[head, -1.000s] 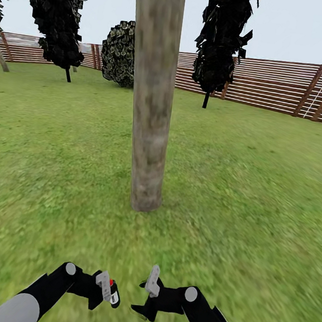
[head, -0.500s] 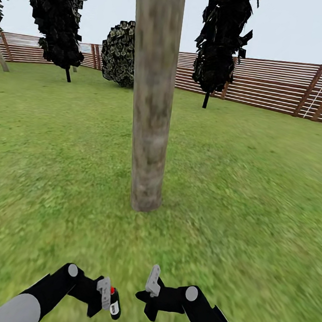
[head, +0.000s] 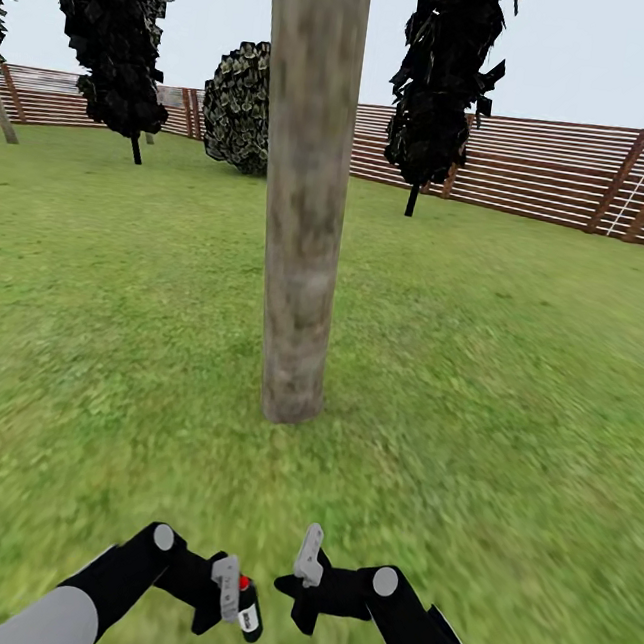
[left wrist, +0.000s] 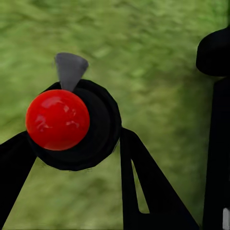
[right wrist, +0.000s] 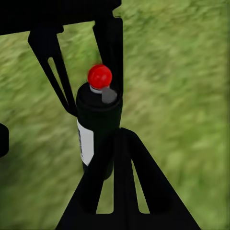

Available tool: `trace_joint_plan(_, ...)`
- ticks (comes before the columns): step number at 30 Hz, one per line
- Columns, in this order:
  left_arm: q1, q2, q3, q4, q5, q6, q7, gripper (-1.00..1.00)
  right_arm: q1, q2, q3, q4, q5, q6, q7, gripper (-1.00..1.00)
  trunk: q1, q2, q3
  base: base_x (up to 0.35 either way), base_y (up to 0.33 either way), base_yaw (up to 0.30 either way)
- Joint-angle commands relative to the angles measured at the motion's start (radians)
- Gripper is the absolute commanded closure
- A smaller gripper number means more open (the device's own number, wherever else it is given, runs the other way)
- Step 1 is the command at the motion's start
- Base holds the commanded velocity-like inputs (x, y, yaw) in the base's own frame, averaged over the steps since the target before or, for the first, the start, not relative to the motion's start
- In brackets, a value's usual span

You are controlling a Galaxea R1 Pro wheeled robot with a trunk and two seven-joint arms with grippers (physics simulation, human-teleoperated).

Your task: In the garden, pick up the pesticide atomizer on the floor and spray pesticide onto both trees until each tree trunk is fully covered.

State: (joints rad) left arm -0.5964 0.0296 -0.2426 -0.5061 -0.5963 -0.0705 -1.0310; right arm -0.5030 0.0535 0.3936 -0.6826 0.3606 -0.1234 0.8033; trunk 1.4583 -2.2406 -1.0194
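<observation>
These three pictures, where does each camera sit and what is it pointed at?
Head view: from the robot's head, forward and down over the lawn at a tree trunk; both arms show, the left gripper holding the pesticide atomizer.
Left wrist view: by the left gripper, looking down on the atomizer's red cap.
Right wrist view: by the right gripper, facing the atomizer and the left gripper's fingers.
Shared: atomizer and grass appear in all three.

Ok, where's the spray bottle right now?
The spray bottle is held in the left gripper, low in the head view, just left of the right gripper, above the grass in front of the tree trunk.
</observation>
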Motion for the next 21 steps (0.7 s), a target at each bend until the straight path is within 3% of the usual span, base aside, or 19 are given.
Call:
trace_joint_plan(1, 0.000, -0.002, -0.004, -0.002, -0.005, -0.007, 0.000, 1.00, -0.001, 0.000, -0.001, -0.001, 0.011, -0.009, 0.000, 1.00, 0.000, 0.000, -0.001, 0.000, 0.000, 0.000)
trace_joint_plan(5, 0.000, -0.015, -0.006, 0.000, -0.006, -0.005, 0.000, 1.00, -0.002, 0.000, -0.001, -0.001, 0.011, -0.009, 0.000, 1.00, 0.000, 0.000, -0.001, 0.000, 0.000, 0.000)
trace_joint_plan(11, 0.000, -0.031, -0.039, -0.002, -0.006, -0.002, 0.000, 1.00, -0.002, 0.000, -0.001, -0.002, 0.011, -0.009, 0.000, 1.00, 0.000, 0.000, -0.001, 0.000, 0.000, 0.000)
trace_joint_plan(21, -0.001, -0.041, -0.043, -0.003, -0.005, -0.002, 0.002, 1.00, -0.002, 0.000, -0.001, 0.000, 0.011, -0.009, 0.000, 1.00, 0.000, 0.000, -0.001, 0.000, 0.000, 0.000)
